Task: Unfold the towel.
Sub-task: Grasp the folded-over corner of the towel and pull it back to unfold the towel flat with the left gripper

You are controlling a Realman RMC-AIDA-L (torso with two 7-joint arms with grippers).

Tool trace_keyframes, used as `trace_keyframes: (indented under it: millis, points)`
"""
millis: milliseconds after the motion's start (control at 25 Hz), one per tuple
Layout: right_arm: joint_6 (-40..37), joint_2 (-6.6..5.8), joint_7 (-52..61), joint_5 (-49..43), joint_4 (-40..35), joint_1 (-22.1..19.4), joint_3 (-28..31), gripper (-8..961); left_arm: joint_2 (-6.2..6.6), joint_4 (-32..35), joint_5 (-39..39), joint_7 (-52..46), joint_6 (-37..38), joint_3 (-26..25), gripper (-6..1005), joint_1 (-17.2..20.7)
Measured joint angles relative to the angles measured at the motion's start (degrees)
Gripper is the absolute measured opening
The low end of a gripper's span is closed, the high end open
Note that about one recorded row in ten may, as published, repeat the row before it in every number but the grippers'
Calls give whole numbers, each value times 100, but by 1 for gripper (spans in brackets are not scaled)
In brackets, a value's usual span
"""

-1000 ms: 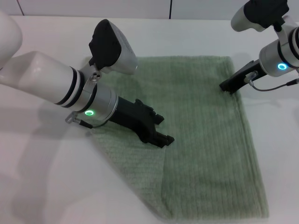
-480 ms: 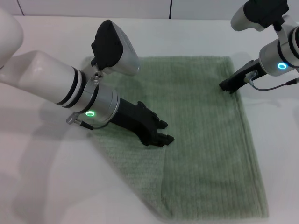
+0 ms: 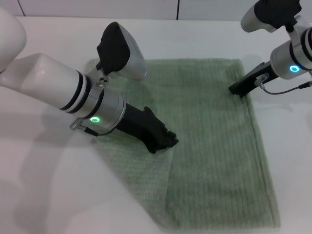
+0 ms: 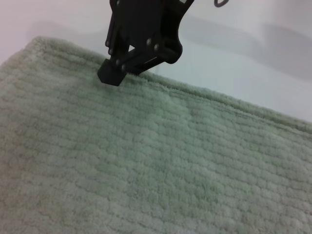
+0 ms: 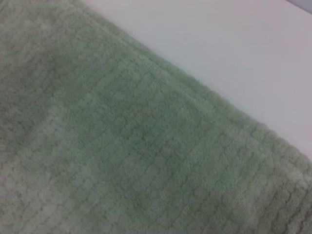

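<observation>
The sage-green towel (image 3: 214, 136) lies folded on the white table (image 3: 44, 195), with a paler layer showing at its near left. My left gripper (image 3: 168, 142) is closing on the edge of the upper layer near the towel's middle left. My right gripper (image 3: 238, 91) rests at the towel's far right corner, its fingers together on the hem. It also shows in the left wrist view (image 4: 113, 75), tip down on the towel (image 4: 146, 161) at the edge. The right wrist view shows only the towel (image 5: 122, 146) and table.
The white table surrounds the towel on all sides. A wall with panel seams (image 3: 178, 9) runs along the far edge. My left forearm (image 3: 53, 90) crosses above the towel's left side.
My left gripper's fingers are closing onto the towel's upper layer edge. The towel's near edge has shifted slightly. The right arm has not moved.
</observation>
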Motion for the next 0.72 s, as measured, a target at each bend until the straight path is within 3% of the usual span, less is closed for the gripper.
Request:
trace_keyframes:
  millis: [280, 560, 720]
  points:
    - [-3, 0, 1, 0, -6, 0, 0, -1, 14, 103, 0, -5, 170, -2, 46, 2]
    - [-11, 0, 1, 0, 6, 0, 0, -1, 45, 339, 2, -12, 548, -136, 25, 50]
    - [-12, 0, 1, 0, 11, 0, 0, -1, 62, 480, 176, -15, 963, -523, 15, 67]
